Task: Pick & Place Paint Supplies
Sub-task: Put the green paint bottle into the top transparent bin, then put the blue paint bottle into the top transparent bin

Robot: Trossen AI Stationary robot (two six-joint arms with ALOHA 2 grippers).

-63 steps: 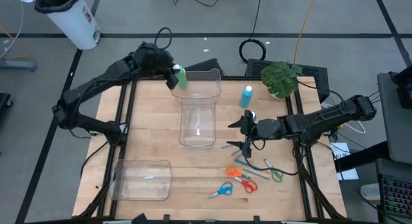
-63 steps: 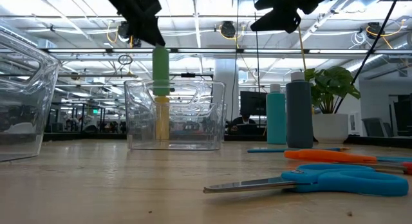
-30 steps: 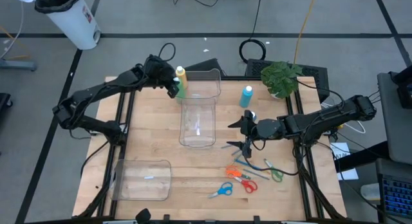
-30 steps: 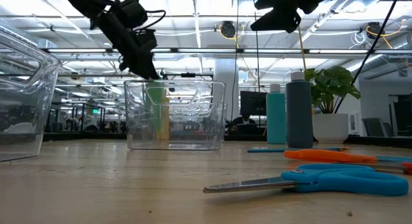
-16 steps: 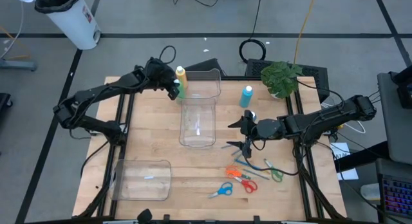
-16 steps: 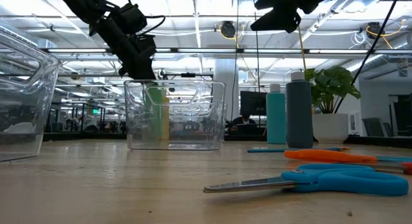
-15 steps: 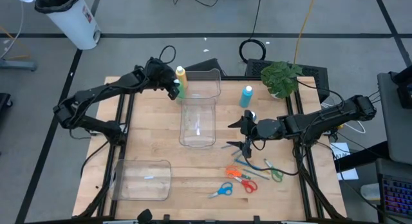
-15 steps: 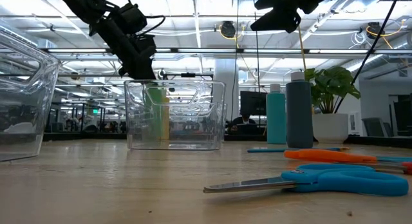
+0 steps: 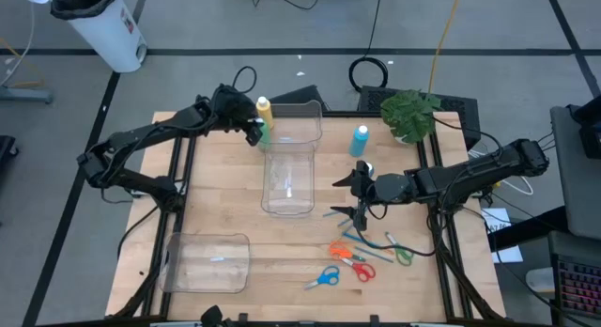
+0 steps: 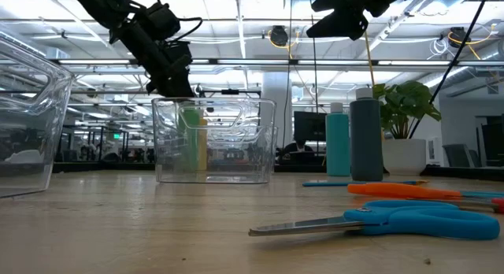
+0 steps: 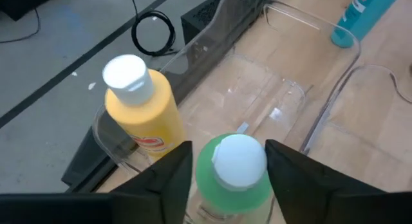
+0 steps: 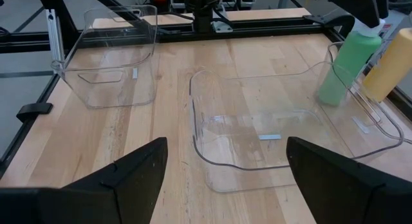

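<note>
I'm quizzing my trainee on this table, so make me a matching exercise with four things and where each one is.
Things:
1. green bottle
2. yellow bottle
3. light blue bottle
4. blue scissors

Places:
A. standing on bare wood near the plant
B. lying flat at the near edge, beside the orange scissors
C. between the left gripper's fingers, in the far clear bin
D. in the far clear bin, right behind the green one, not held

Pairs: 1-C, 2-D, 3-A, 4-B
</note>
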